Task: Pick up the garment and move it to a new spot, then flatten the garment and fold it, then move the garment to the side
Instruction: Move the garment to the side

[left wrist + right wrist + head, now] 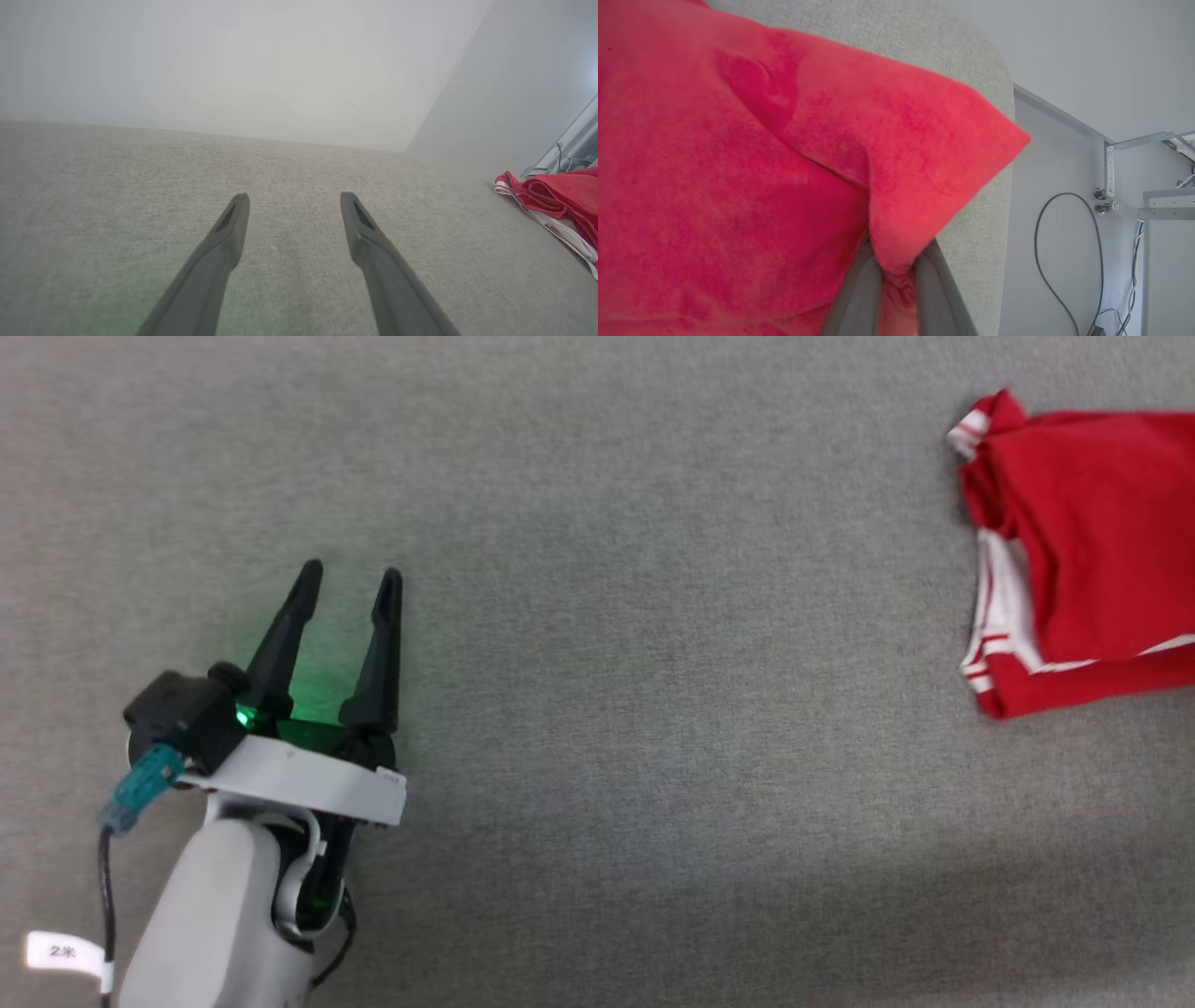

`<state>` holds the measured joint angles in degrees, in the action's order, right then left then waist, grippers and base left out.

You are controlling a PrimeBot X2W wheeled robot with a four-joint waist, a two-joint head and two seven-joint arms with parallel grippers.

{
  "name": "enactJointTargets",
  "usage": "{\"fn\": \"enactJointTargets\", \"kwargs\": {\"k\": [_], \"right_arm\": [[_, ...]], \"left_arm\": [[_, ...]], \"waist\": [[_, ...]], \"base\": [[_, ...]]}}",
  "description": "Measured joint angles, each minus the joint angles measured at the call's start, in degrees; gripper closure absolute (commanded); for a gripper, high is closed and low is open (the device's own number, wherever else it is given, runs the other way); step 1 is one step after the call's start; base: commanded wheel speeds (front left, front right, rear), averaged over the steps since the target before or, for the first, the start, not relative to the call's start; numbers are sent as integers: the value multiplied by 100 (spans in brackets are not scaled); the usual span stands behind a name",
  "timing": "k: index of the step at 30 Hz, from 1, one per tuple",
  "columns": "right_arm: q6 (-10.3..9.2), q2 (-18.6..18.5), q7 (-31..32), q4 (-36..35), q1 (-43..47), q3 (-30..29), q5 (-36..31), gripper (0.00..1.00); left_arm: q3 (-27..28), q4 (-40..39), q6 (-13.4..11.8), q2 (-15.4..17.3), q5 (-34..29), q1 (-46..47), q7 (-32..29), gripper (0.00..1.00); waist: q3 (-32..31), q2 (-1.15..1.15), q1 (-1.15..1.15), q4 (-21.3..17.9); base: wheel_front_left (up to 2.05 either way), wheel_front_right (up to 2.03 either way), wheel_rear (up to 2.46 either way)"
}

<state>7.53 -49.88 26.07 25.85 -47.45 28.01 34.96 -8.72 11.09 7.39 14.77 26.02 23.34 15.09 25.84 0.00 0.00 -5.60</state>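
One shirt is all there is to count, and the head view cuts it off at the right edge. Its front is hidden; I see folded red cloth with a white sleeve and striped trim along its left side. It lies on the grey top, well apart from my left gripper. My right wrist view shows the shirt close up and blurred. My right gripper pinches a corner of it between two nearly closed fingers, whose tips are buried in the fold. My left arm reaches in from the lower left, fingers pointing up the view, spread wide and empty. Two grippers, four fingers, one black cable by the wall.
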Motion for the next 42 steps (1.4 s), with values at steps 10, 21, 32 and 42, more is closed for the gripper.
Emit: {"fn": "enactJointTargets", "kwargs": {"k": [10, 21, 32, 42], "right_arm": [[0, -432, -623, 493, -569, 443, -457, 100], [0, -533, -1115, 1326, -1089, 757, -1013, 100], [0, -146, -1436, 2019, -1329, 817, -980, 34], [0, 103, -1663, 2361, -1434, 947, -880, 0]], "left_arm": [[-178, 0, 0, 26, -49, 327, 4, 0], [-263, -62, 0, 35, -51, 462, 7, 0], [-269, -18, 1, 8, -58, 487, 7, 0], [-240, 124, 15, 7, -36, 349, 4, 0]], "waist": [[437, 0, 0, -207], [626, 0, 0, -155], [616, 0, 0, -92], [299, 0, 0, -89]], "base": [[0, 0, 0], [0, 0, 0], [0, 0, 0], [0, 0, 0]]}}
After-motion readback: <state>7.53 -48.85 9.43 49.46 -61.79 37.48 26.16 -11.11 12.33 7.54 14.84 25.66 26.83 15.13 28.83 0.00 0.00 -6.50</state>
